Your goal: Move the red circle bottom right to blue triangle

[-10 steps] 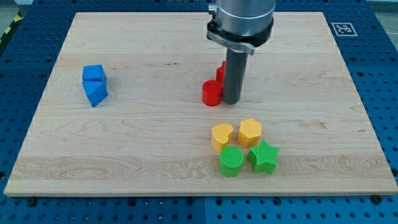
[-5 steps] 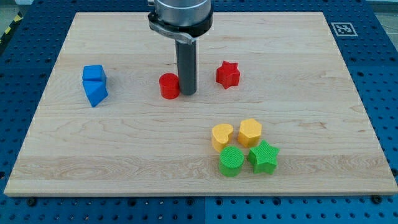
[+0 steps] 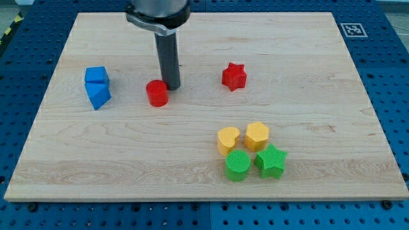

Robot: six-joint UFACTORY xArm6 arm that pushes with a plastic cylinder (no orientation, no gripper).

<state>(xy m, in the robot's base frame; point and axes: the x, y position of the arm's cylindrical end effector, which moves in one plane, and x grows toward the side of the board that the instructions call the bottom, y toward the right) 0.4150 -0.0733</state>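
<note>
The red circle (image 3: 156,93) lies on the wooden board, left of centre. My tip (image 3: 171,86) touches its upper right side. The blue triangle (image 3: 99,97) lies near the view's left edge of the board, with a blue cube (image 3: 96,76) directly above it and touching it. The red circle is about 90 pixels to the right of the blue triangle, at nearly the same height.
A red star (image 3: 234,76) lies right of my tip. A yellow heart (image 3: 228,139), a yellow hexagon (image 3: 257,135), a green circle (image 3: 238,165) and a green star (image 3: 271,160) cluster at the lower right. The board (image 3: 77,166) ends near all frame edges.
My tip has moved left, pushing the red circle left and away from the red star, closer to the blue triangle. The other blocks have not moved.
</note>
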